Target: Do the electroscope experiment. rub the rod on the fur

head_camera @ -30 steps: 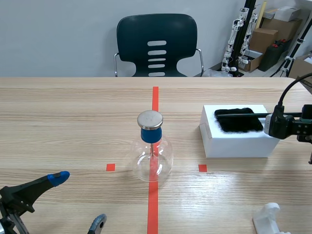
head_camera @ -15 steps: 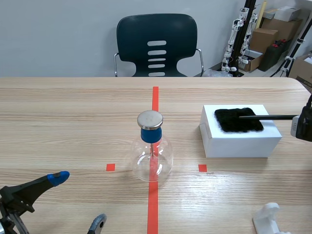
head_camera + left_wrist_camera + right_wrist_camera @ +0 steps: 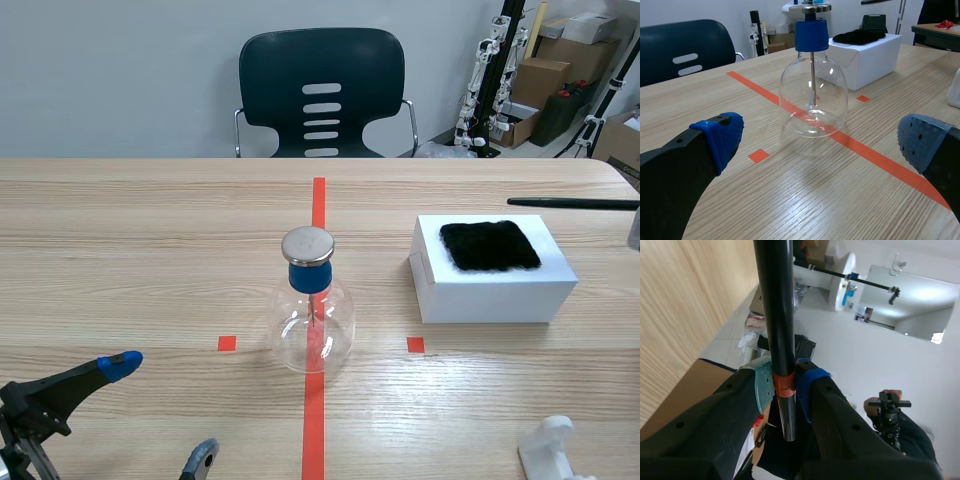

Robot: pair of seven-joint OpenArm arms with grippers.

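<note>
Rod [image 3: 572, 203]: thin, black, lying level at the upper right of the scene frame, past the far edge of the box [image 3: 495, 295] and apart from the fur [image 3: 490, 245]. Right gripper [image 3: 784, 385]: clamped on the rod at an orange band near its end, one pad on either side. Fur: black patch, flat on top of the white box, right of centre. Electroscope [image 3: 312, 320]: clear glass flask with blue stopper and metal disc, standing on the red tape line at mid-frame. Left gripper [image 3: 160, 412]: lower left corner, fingers spread wide, holding nothing, the flask ahead of it. White holder [image 3: 550, 450]: lower right edge. Chair [image 3: 320, 90]: top centre, behind the table.
</note>
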